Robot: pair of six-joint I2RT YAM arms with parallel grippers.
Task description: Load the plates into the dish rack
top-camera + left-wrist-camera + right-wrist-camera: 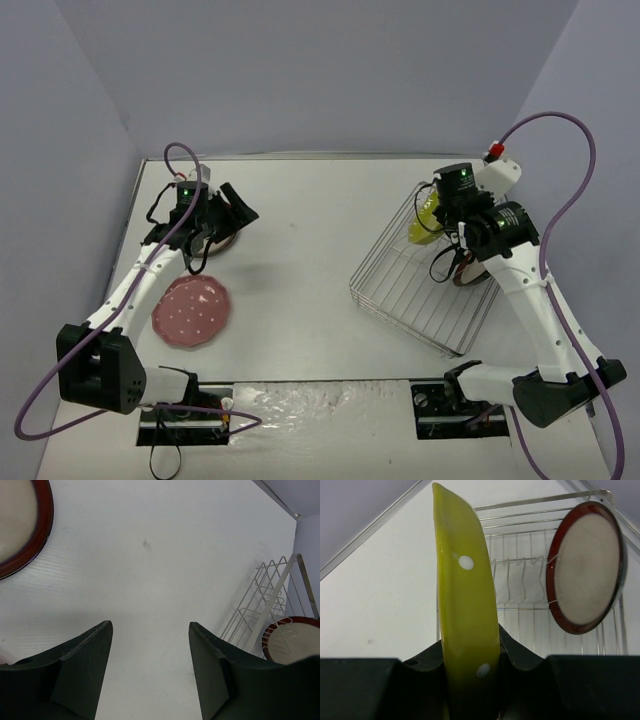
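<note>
The right gripper (470, 652) is clamped on the rim of the yellow-green plate (465, 580), held on edge over the dish rack (540, 501), where a red-rimmed plate (585, 567) already stands. The left gripper (150, 645) hangs apart and empty above the table (175, 555). Pinched so narrowly, the plate may twist or slip, or strike a prong (512, 580) and topple its neighbour.

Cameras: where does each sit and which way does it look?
Top external: overhead from behind, looking down on left arm, right arm, dish rack.
Left wrist: on left arm, facing across the table; open left gripper shows.
Right wrist: on right arm, facing the rack; right gripper holds yellow-green plate.
Both wrists see the racked red-rimmed plate.
</note>
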